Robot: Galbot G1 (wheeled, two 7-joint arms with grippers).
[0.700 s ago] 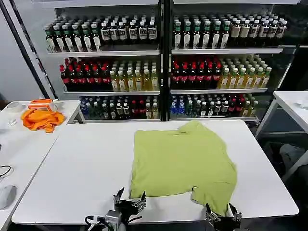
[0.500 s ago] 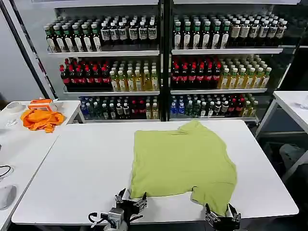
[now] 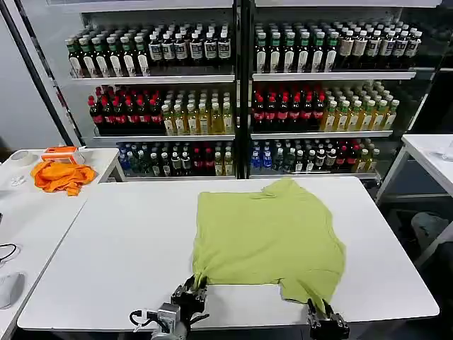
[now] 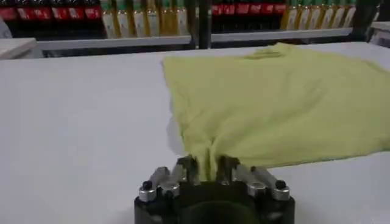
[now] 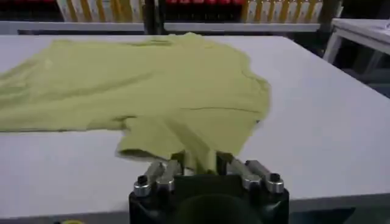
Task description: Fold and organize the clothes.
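I've got both grippers at the near table (image 3: 106, 241) edge. Left gripper (image 3: 192, 292) is pinched closed on the near-left corner of the T-shirt (image 3: 265, 237); the left wrist view shows cloth bunched between the fingers (image 4: 186, 170). Right gripper (image 3: 322, 313) is clamped on the near-right sleeve tip, with fabric gathered between the fingers (image 5: 170, 167) in the right wrist view. The shirt lies flat, plain side up, on the table's centre-right. Orange cloth (image 3: 61, 176) sits on the side table, well apart.

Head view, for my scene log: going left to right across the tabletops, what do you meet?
Orange cloth → left gripper → olive-green T-shirt → right gripper → side table.
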